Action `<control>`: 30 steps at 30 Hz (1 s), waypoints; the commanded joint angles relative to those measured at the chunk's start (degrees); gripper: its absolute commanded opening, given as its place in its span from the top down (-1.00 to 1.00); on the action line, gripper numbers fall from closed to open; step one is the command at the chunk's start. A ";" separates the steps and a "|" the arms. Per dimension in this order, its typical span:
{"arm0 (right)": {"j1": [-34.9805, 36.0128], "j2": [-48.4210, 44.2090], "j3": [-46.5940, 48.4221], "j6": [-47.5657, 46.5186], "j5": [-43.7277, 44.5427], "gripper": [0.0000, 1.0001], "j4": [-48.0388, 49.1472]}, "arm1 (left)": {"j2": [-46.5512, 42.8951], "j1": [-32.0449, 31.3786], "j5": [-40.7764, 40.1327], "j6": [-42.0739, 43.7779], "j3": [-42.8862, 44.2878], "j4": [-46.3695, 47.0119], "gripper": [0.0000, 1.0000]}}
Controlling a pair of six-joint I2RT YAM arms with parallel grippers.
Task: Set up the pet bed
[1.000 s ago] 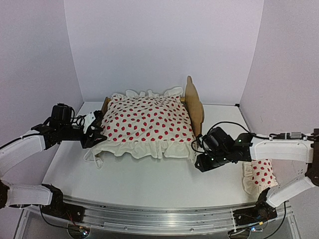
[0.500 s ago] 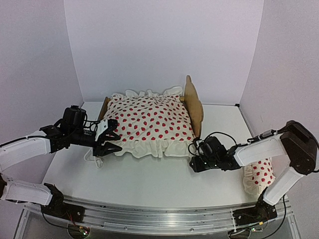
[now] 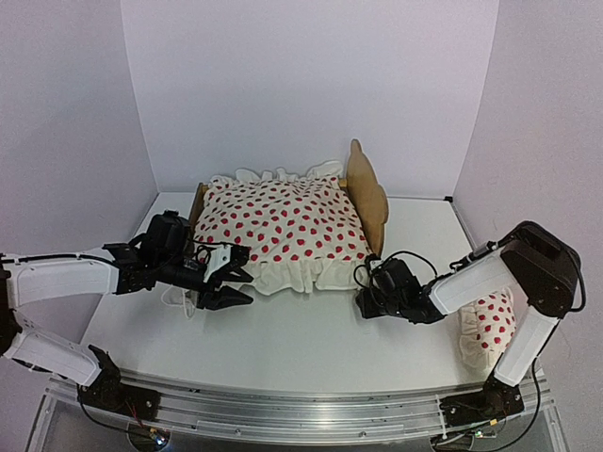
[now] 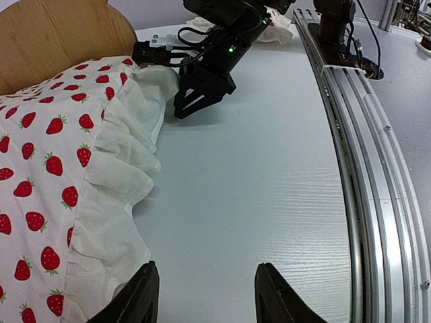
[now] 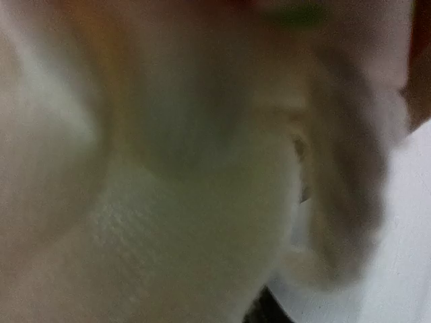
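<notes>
Pet bed (image 3: 369, 198) sits at the back middle of the desk (image 3: 301, 353), long side facing the arms. Its wooden headboard (image 4: 60, 33) is at the right end, upright, and a low wooden end board pokes out at the left. The white duvet (image 3: 283, 226) with red print covers the whole top, and its ruffle hangs over the near edge onto the desk.

Left gripper (image 3: 236, 287) is raised over the desk just beside the duvet's near-left ruffle corner. It is open: the fingers (image 4: 138, 299) stand apart with only bare desk between them, holding nothing. The left wrist view has the ruffle edge running along the left side, close to the left finger, and I cannot tell whether they touch.

Right gripper (image 3: 366, 298) is low at the near-right corner of the bed, below the headboard and right at the ruffle. The right wrist view is filled with blurred white fabric up close. The jaws are partly open and closing, but I cannot tell whether they have any cloth.

A small red-print pillow (image 3: 492, 330) lies on the desk at the far right, beside the right arm and well apart from the bed.
</notes>
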 commanded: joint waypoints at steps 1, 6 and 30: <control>-0.85 2.76 0.78 4.82 4.71 0.76 1.70 | 1.51 -1.07 0.57 -1.36 1.94 3.94 0.03; -0.85 1.20 -0.27 4.64 0.99 1.00 1.64 | 3.78 -3.37 0.52 -0.66 3.09 3.63 0.03; -3.40 -22.47 2.43 2.62 -20.84 1.00 -31.13 | 51.48 -17.60 -19.72 -11.12 35.21 22.80 0.04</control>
